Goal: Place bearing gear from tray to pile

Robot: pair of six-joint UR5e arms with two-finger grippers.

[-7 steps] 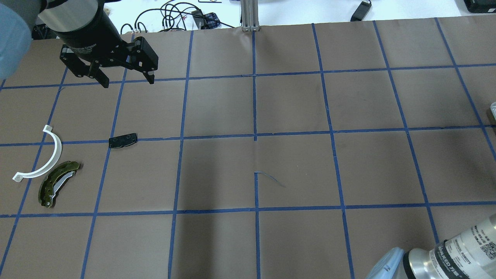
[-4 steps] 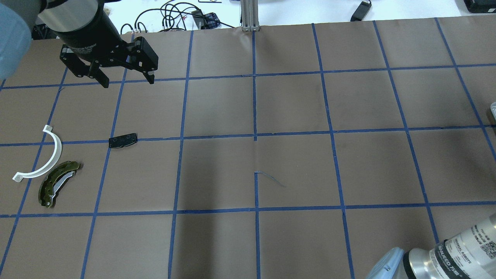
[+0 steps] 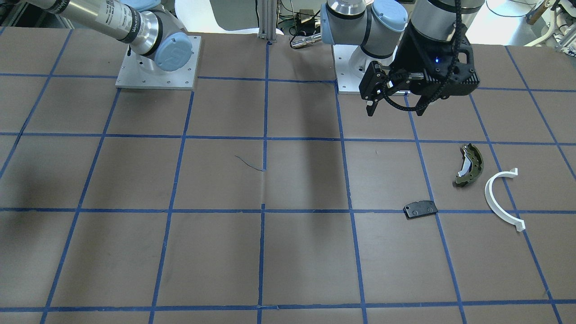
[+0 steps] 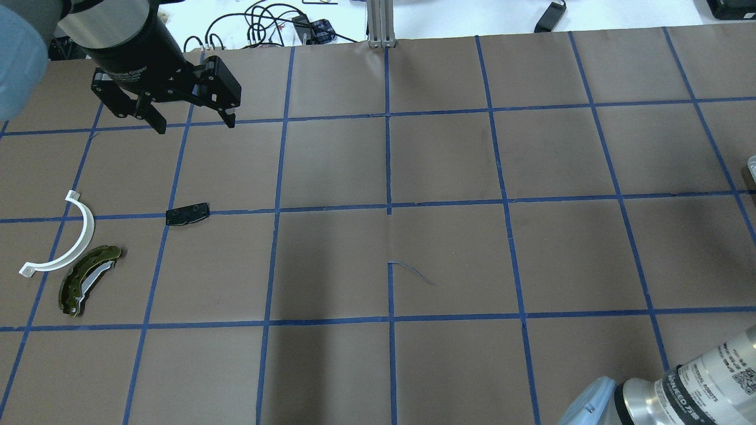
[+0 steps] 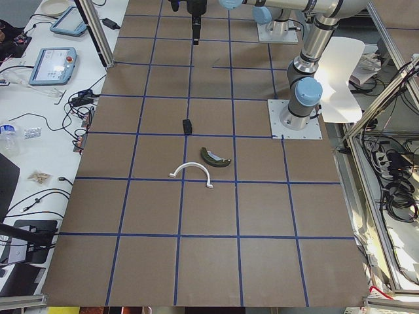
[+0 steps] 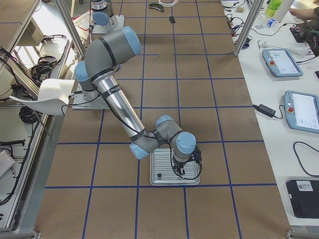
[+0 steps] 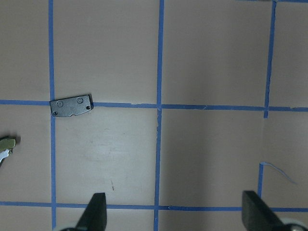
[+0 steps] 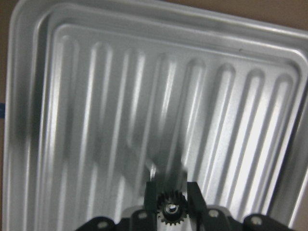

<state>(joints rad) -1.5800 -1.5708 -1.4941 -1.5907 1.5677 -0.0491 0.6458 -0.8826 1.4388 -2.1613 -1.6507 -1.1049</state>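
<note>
Silver tray [image 8: 96, 86] | R tool [image 8: 171, 196] clamped on bearing gear [image 8: 169, 211] | L tool [image 4: 195, 124] apart

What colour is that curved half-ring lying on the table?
White; the half-ring shows best in the exterior front-facing view.

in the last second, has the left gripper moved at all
No. The left gripper hangs open over the same blue tape crossing as a second ago, one fingertip on either side of it.
</note>
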